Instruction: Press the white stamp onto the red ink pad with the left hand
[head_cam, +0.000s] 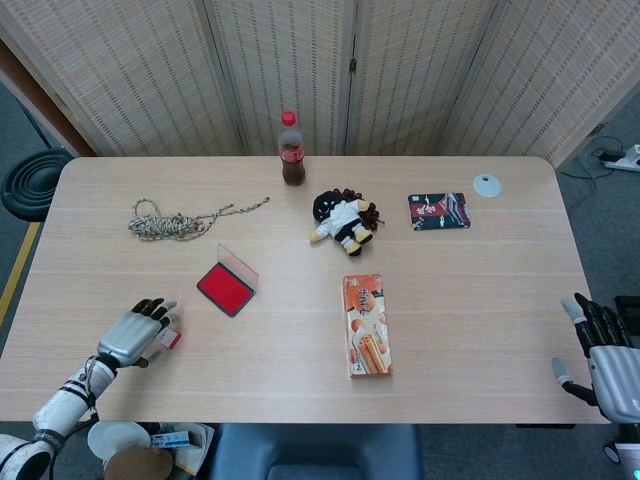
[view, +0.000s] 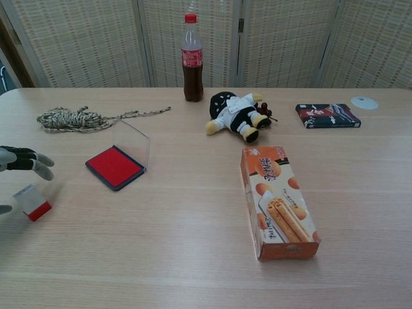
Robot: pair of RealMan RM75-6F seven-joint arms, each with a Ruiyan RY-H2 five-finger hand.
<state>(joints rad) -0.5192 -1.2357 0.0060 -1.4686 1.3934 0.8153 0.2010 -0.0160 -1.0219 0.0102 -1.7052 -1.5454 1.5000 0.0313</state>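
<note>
At the lower left of the counter (head_cam: 480, 300), the left hand (head_cam: 133, 334) is hovering open, fingers spread around the stamp (view: 31, 201) without gripping it; the ink pad (head_cam: 226, 287) is lying near, up-right. The right hand (head_cam: 603, 357) is resting open at the lower right edge

Stamp (view: 31, 201) left of ink pad (view: 114, 167), rope (view: 71, 118) behind, snack box (view: 278, 203) right.

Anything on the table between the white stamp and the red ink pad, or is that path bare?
Bare wood in both views: nothing lies between the small white stamp with a red base and the open red ink pad.
</note>
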